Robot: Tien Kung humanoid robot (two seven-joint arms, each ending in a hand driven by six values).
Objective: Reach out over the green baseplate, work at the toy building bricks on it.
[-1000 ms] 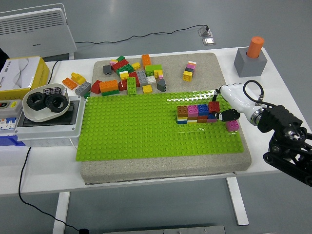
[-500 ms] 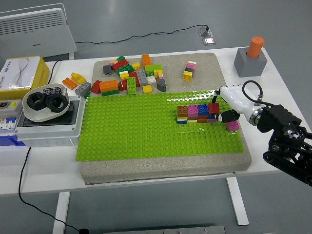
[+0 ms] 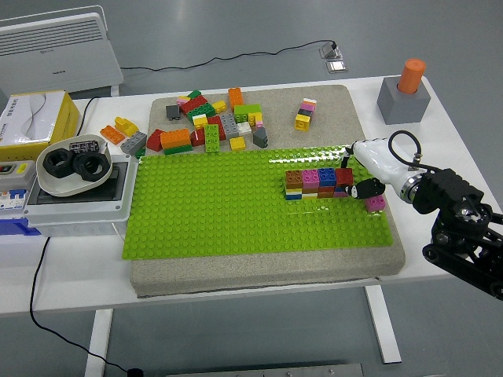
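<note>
A green baseplate (image 3: 228, 204) lies on a grey mat. On its right part stands a short wall of stacked bricks (image 3: 314, 184) in brown, pink, blue, yellow and orange. My right hand (image 3: 355, 174), white with black fingertips, reaches in from the right. Its fingers pinch a dark red brick (image 3: 343, 177) at the wall's right end. A pink brick (image 3: 376, 203) sits on the plate just under the hand. The left arm is out of view.
A pile of loose bricks (image 3: 212, 126) lies on the mat behind the plate, with a small yellow and pink stack (image 3: 305, 115) to its right. A grey block with an orange cylinder (image 3: 405, 93) stands far right. A box with black rings (image 3: 72, 169) sits at the left.
My right hand has stayed almost still. The dark red brick now sits lower, level with the top of the wall.
</note>
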